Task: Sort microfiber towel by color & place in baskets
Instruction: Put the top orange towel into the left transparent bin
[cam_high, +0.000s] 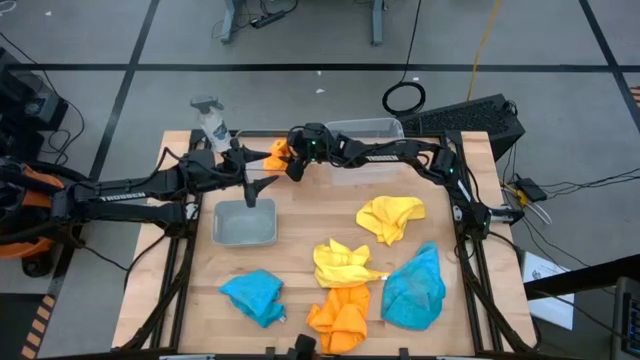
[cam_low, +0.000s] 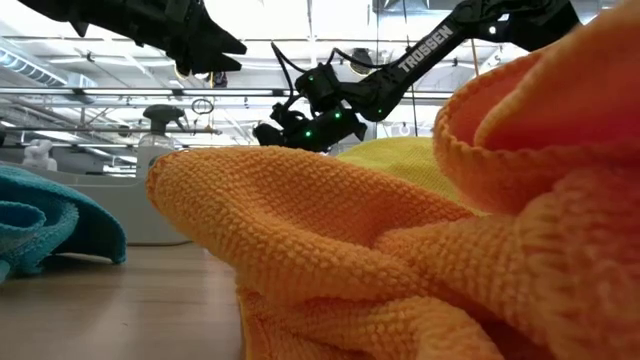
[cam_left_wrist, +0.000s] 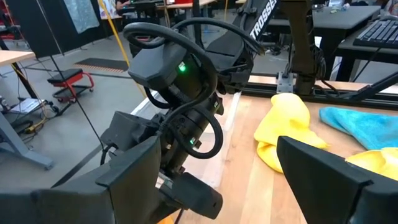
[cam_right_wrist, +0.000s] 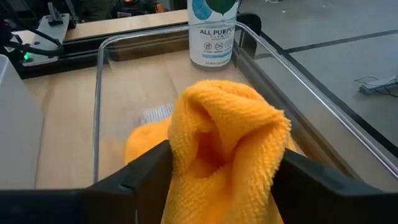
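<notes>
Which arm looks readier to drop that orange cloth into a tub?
The right. Its gripper is shut on the orange cloth right over a clear tub. The left gripper hangs open and empty near another tub.

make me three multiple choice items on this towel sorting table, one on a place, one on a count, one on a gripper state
1. Where is the orange fuzzy towel that the right gripper holds?
A. over a clear plastic basket by the white spray bottle
B. on the floor
C. on the black keyboard

2. How many bright blue fuzzy towels lie on the wooden table?
A. none
B. two
C. four

3. What state is the left gripper in?
A. shut on a yellow towel
B. open, holding nothing
C. shut on the bottle

Answers: 1 A, the right wrist view shows the basket's rim around the held towel. 2 B, the high view shows one and another. 3 B, the left wrist view shows its fingers apart and bare.
</notes>
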